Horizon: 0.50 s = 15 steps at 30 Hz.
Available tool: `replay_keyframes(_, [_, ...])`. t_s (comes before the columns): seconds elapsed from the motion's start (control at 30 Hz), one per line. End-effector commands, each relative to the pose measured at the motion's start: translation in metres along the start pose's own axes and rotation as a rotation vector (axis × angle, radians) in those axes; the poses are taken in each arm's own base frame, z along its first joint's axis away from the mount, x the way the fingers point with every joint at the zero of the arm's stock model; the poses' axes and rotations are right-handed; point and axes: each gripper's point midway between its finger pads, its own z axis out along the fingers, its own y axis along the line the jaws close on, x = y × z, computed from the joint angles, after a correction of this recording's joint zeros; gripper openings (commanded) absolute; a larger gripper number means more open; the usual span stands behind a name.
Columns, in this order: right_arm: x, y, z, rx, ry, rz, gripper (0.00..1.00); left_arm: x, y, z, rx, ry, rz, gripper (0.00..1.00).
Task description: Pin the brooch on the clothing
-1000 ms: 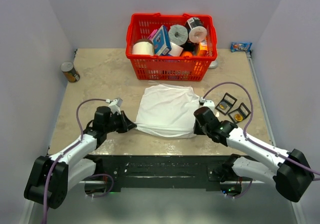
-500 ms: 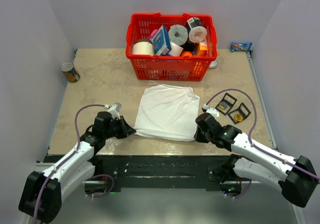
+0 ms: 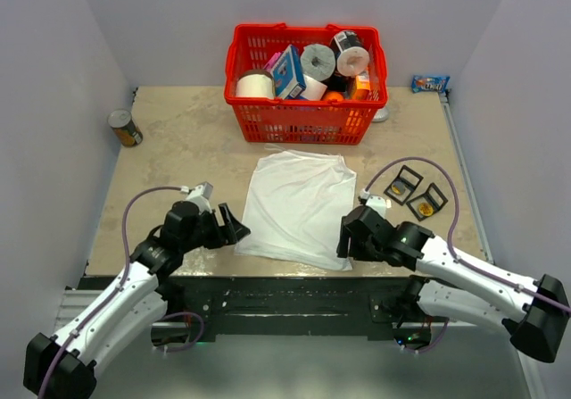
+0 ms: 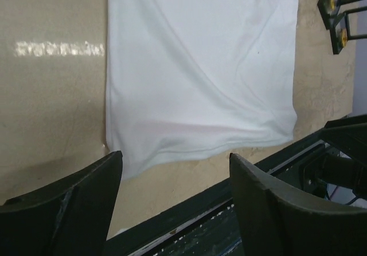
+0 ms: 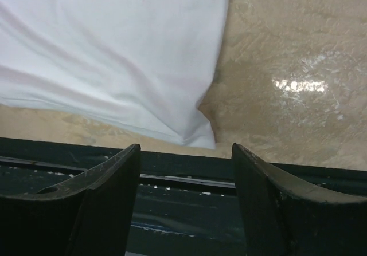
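The clothing, a white T-shirt (image 3: 299, 204), lies flat in the middle of the table, its hem near the front edge. It fills the upper part of the left wrist view (image 4: 200, 67) and of the right wrist view (image 5: 114, 50). My left gripper (image 3: 230, 224) (image 4: 175, 156) is open just off the shirt's near left corner and holds nothing. My right gripper (image 3: 344, 241) (image 5: 186, 146) is open at the near right corner, also holding nothing. The brooch (image 3: 397, 188) shows as an orange-gold round piece in a small black stand right of the shirt. A second such piece (image 3: 426, 208) sits beside it.
A red basket (image 3: 299, 136) full of paper rolls and boxes stands behind the shirt. A tin can (image 3: 125, 128) is at the far left and a blue packet (image 3: 429, 84) at the far right. The black rail (image 3: 285, 292) runs along the near edge.
Both grippers were shut on the shirt's near corners and drew it toward the front edge. Now both have opened and let go, and the shirt lies flat.
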Motion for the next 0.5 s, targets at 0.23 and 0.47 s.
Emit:
replay_keyframes(0.23, [-0.084,0.089,0.003,-0.140,-0.217,-0.072,0.64,-0.044,-0.060,0.026,0.150,-0.118,0.197,0.68])
replay_keyframes(0.47, [-0.138,0.126,0.041,-0.175,-0.254,-0.133,0.70,0.005,-0.134,0.064,0.332,-0.041,0.347,0.62])
